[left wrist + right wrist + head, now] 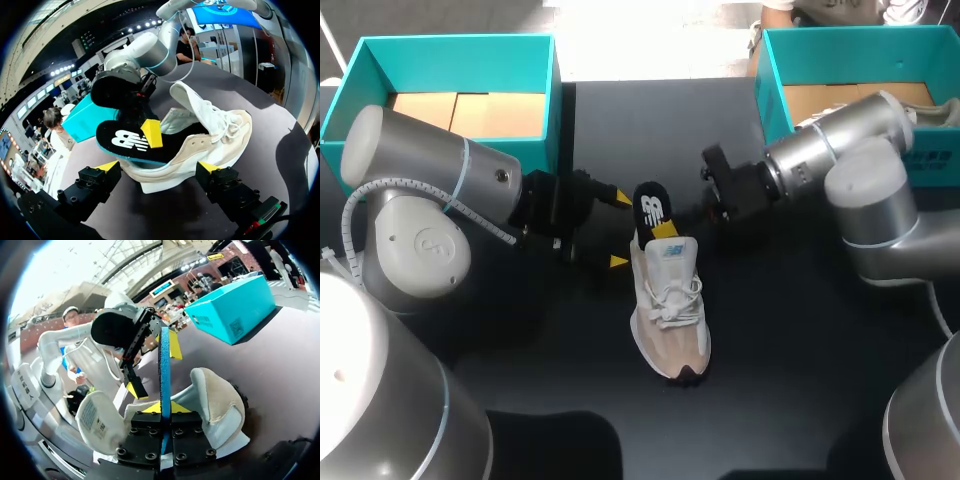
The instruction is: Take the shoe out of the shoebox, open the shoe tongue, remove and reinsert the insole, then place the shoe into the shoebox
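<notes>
A white and beige shoe (pixel 670 300) lies on the black table, toe toward the front edge, heel toward the back. Its black insole (pixel 651 208) sticks up out of the heel end, blue edge showing (pixel 164 365). My right gripper (pixel 665 229) is shut on the insole, which runs edge-on between its yellow tips (pixel 162 407). The shoe's tongue (pixel 97 422) stands up above the laces. My left gripper (pixel 619 230) stands open just left of the heel, with nothing between its spread fingers (pixel 107 165).
A teal shoebox (pixel 455 60) stands at the back left with its cardboard floor showing. A second teal shoebox (pixel 820 50) stands at the back right, partly behind my right arm. Bare black table lies in front of the shoe's toe.
</notes>
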### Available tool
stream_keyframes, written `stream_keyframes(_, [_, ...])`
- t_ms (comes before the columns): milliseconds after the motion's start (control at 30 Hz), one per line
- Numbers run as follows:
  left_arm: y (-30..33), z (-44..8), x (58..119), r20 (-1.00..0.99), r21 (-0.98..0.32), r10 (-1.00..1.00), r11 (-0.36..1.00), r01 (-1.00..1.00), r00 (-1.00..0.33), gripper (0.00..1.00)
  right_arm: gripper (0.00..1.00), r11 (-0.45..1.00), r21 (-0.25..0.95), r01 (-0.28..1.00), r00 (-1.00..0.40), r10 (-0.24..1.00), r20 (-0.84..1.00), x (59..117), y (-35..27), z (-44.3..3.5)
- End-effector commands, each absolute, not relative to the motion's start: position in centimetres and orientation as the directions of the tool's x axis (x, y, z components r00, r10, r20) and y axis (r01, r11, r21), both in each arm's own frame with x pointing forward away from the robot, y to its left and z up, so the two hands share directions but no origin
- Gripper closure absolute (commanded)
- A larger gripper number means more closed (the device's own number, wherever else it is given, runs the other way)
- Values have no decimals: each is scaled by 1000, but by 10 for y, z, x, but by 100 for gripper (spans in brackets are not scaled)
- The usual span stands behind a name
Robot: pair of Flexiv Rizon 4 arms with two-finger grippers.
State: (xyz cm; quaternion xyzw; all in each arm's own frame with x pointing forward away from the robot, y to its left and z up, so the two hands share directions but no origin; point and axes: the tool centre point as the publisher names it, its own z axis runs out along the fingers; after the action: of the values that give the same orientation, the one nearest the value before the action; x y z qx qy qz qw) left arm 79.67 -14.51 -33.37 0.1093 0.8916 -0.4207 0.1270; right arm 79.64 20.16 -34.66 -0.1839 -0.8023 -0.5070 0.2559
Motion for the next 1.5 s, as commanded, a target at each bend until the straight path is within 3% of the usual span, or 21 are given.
stream_keyframes(33, [-147,-333,796,-318,-718,88,627,300,-944,0,100,431,692,578,-780,45,624,779,204,-359])
stream_keyframes(300, [-147,-333,796,-318,-718,88,627,300,-944,0,100,435,677,594,-771,68,633,767,204,-357])
stream_keyframes(367, [-147,-333,796,-318,-718,88,627,300,-944,0,82,437,685,583,-781,69,621,772,206,-352])
stream_keyframes(400, [-147,-333,796,-318,-718,88,627,300,-944,0,78,437,689,578,-785,68,616,774,206,-349])
stream_keyframes(533, [-147,-333,796,-318,-718,88,627,300,-944,0,73,440,704,558,-802,65,594,785,205,-343])
stream_keyframes(700, [-147,-333,796,-318,-718,88,627,300,-944,0,79,448,712,540,-813,58,580,801,206,-341])
stream_keyframes(733, [-147,-333,796,-318,-718,88,627,300,-944,0,83,450,713,537,-815,58,577,803,205,-340])
stream_keyframes(767, [-147,-333,796,-318,-718,88,627,300,-944,0,95,454,712,536,-815,58,577,804,205,-340])
stream_keyframes(800, [-147,-333,796,-318,-718,88,627,300,-944,0,100,457,710,536,-814,58,578,804,206,-340])
stream_keyframes(1333, [-147,-333,796,-318,-718,88,627,300,-944,0,100,468,646,602,-760,87,645,768,202,-361])
stream_keyframes(1367, [-147,-333,796,-318,-718,88,627,300,-944,0,94,469,652,596,-766,88,637,768,202,-360])
stream_keyframes(1433, [-147,-333,796,-318,-718,88,627,300,-944,0,67,470,663,583,-779,91,621,770,202,-354])
stream_keyframes(1500, [-147,-333,796,-318,-718,88,627,300,-944,0,64,472,669,574,-786,91,611,772,202,-349])
